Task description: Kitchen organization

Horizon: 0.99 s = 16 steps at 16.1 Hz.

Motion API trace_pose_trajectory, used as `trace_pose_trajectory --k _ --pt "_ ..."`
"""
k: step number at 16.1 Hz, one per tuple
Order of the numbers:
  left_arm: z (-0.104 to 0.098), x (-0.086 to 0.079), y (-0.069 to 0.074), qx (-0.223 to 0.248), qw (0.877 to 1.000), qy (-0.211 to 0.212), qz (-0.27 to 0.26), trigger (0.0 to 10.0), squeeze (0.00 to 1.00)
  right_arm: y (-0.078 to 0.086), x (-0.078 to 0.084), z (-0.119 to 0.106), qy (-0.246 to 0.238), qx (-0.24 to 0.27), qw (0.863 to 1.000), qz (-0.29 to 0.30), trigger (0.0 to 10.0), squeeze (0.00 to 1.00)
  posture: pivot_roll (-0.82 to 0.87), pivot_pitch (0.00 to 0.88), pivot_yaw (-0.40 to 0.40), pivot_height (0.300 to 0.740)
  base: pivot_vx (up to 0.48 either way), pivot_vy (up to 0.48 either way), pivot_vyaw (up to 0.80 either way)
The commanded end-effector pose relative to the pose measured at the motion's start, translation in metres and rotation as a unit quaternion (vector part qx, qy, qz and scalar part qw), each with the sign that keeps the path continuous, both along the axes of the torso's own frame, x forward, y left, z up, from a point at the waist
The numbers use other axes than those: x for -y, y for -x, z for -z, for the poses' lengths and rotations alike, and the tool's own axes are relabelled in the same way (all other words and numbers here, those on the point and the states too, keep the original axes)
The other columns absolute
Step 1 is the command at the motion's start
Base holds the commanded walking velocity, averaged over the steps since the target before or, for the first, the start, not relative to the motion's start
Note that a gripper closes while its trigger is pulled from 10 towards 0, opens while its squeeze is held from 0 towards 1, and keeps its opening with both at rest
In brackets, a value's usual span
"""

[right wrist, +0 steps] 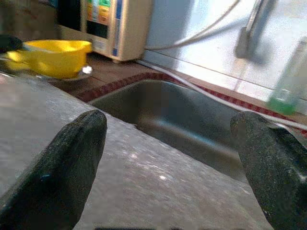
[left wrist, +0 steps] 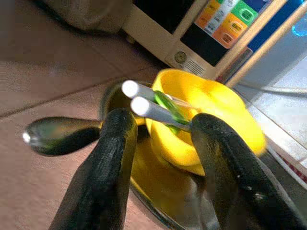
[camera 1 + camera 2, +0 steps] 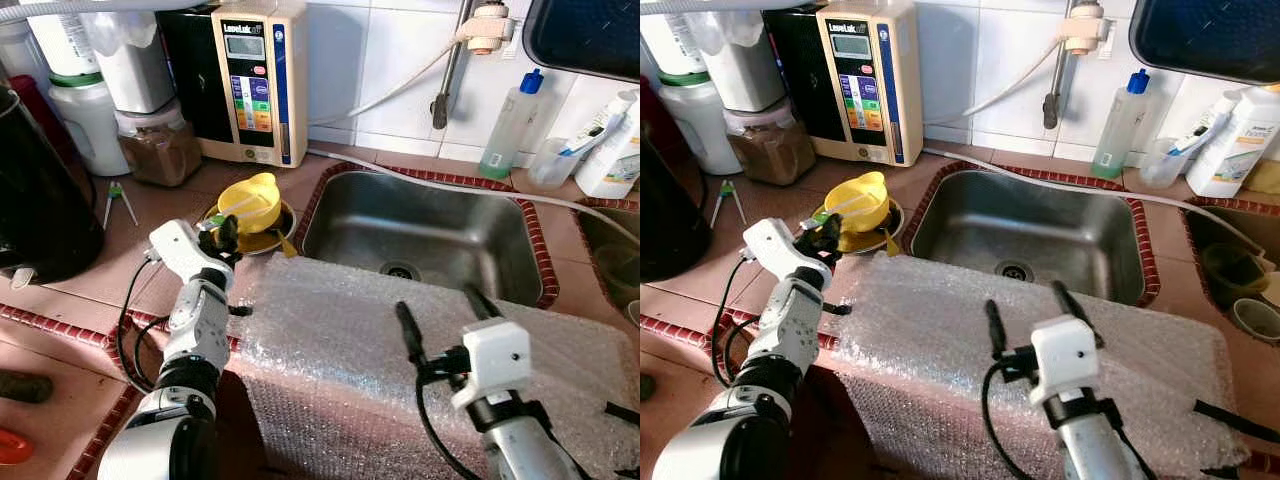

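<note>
Left tool (image 3: 222,236) reaches far-left, fingers half open near thin rods; right tool (image 3: 440,312) hovers near, fingers spread wide.

Right wrist camera, as I see it: right tool (image 1: 168,163) with its two black fingers (image 1: 67,163) spread wide apart, nothing between them. Beneath them, a sheet of bubble wrap (image 1: 144,187) lying over the tabletop. Beyond the sheet, a steel sink (image 1: 182,124) with a red tiled rim. Near the sink, a yellow cup (image 1: 53,57) sitting on a dish. Behind it, a cream appliance (image 1: 115,28) with coloured buttons against the white tiled wall. A hose (image 1: 201,33) runs along the wall; a blurred clear bottle (image 1: 288,81) stands at the sink's far side.
</note>
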State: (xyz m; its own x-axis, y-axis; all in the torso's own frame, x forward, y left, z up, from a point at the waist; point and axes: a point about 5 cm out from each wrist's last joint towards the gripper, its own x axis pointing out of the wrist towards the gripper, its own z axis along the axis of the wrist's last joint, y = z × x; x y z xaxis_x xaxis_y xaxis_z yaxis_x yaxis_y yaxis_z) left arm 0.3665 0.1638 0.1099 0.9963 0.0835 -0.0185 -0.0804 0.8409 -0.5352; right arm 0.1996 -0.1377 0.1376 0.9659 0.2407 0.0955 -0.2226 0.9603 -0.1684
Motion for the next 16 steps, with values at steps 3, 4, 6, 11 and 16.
trace_pose_trajectory --k 3,4,6,11,16 --pt "-0.009 -0.007 -0.003 0.015 1.000 -0.012 -0.012 0.0 0.00 0.002 -0.010 -0.001 -0.024 -0.017 0.999 -0.045 10.0 0.00 -0.02 0.000 0.034 0.740 0.000 0.000 0.00" --pt "-0.009 -0.007 -0.003 0.016 1.000 -0.017 -0.013 0.0 0.00 0.002 -0.009 0.001 -0.032 -0.024 0.998 -0.046 10.0 0.00 -0.02 0.000 0.034 0.740 0.000 0.000 0.00" --pt "-0.013 -0.007 -0.003 0.027 0.999 -0.029 -0.013 0.0 0.00 0.000 -0.008 0.001 -0.035 -0.028 0.998 -0.048 10.0 0.00 -0.01 0.000 0.033 0.740 0.000 0.000 0.00" --pt "-0.016 -0.007 -0.004 0.037 0.999 -0.024 -0.008 0.0 0.00 -0.001 -0.007 0.004 -0.024 -0.032 0.998 -0.045 10.0 0.00 -0.01 0.000 0.033 0.740 0.000 0.000 0.00" --pt "-0.017 -0.005 -0.005 0.036 0.999 0.009 -0.008 0.0 0.00 0.000 -0.010 0.007 -0.015 -0.034 0.998 -0.049 10.0 0.00 0.00 0.000 0.036 0.740 0.000 0.000 0.00"
